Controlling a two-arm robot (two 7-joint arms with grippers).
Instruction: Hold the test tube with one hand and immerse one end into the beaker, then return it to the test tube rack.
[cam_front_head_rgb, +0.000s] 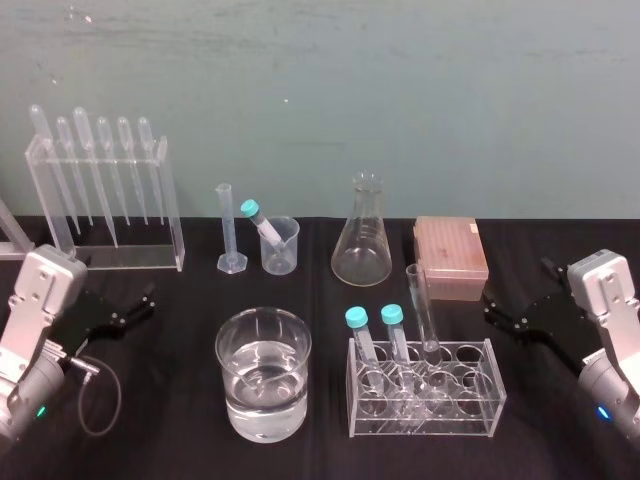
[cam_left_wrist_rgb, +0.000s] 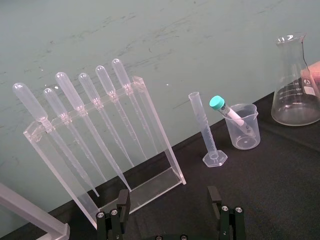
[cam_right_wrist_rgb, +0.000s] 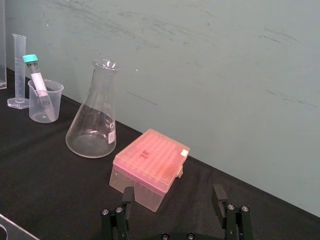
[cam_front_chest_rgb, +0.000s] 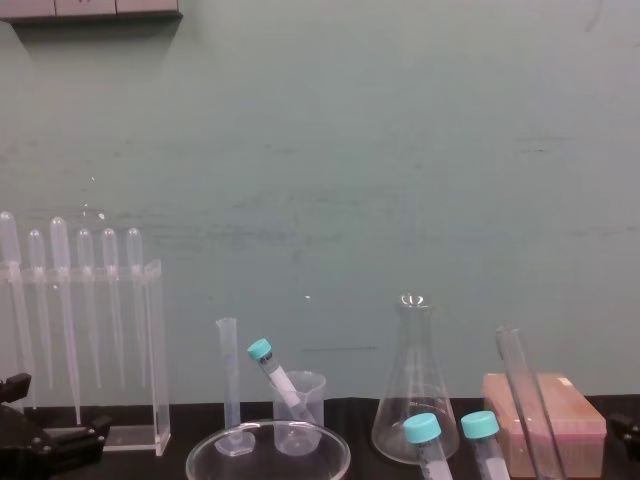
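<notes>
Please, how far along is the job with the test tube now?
Nothing looks done: the test tube stands in its clear rack, apart from the beaker. Nothing is in hand: left claw and right claw sit open, out to the sides. Left: grasp, dip, return.

Head view: camera mounted high, facing forward and down onto the black table (cam_front_head_rgb: 160, 440). It covers the full layout, from the pipette stand (cam_front_head_rgb: 100, 190) on the left to the pink box (cam_front_head_rgb: 450, 258) on the right, with the beaker (cam_front_head_rgb: 263, 375) near the front.

Chest view: camera mounted low, near table level, facing the green wall (cam_front_chest_rgb: 320, 150). Glassware appears side-on, with the nearest pieces cut off at the lower edge.

Left wrist view: set close behind the left gripper (cam_left_wrist_rgb: 168, 192), looking across the table to the wall.

Right wrist view: set likewise behind the right gripper (cam_right_wrist_rgb: 173, 190).

The 2 wrist views share the graduated cylinder (cam_left_wrist_rgb: 205, 127), small cup (cam_left_wrist_rgb: 243, 130) and conical flask (cam_left_wrist_rgb: 295, 85), which also appear in the other 2 views.
</notes>
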